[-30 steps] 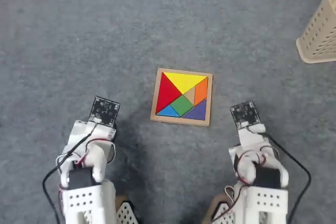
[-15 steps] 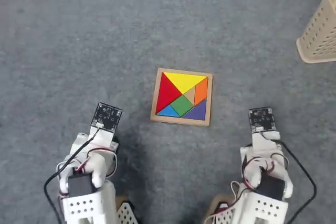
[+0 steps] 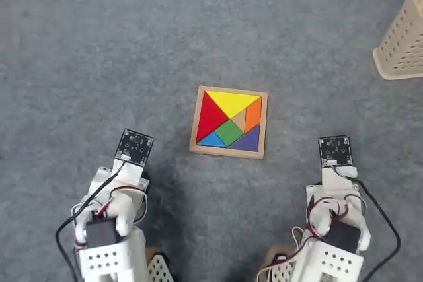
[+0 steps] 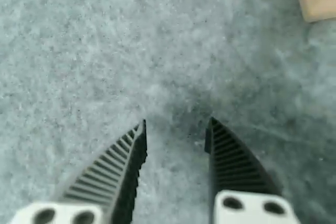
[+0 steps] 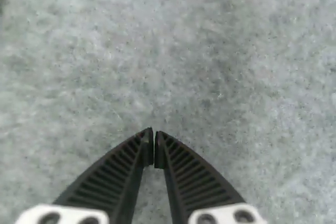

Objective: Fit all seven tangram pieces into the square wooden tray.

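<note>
- Your left gripper point(image 4: 177, 123) hangs released and empty above the grey mat point(image 4: 79, 35).
- Your right gripper point(image 5: 153, 132) is clenched on nothing, tips together.
- Check the square wooden tray point(image 3: 231, 90) ahead, between the arms: the tangram pieces point(image 3: 232, 104) appear to fill it flush. Judge the task complete and disturb no piece.

Left arm point(image 3: 109, 209) and right arm point(image 3: 334, 219): white plastic shells, black servo blocks set into them, white bases punched with rows of round holes. Each wrist has a small black square board point(image 3: 134, 144) speckled with pale dots. Thin red, white and black cables point(image 3: 94, 191) loop along both arms, with one long black cable arcing off each. Left tool point(image 4: 176, 129) and right tool point(image 5: 153, 135): black tapering fingers, ridged inner faces, pointed tips, white mounts with dark round screw holes
</note>
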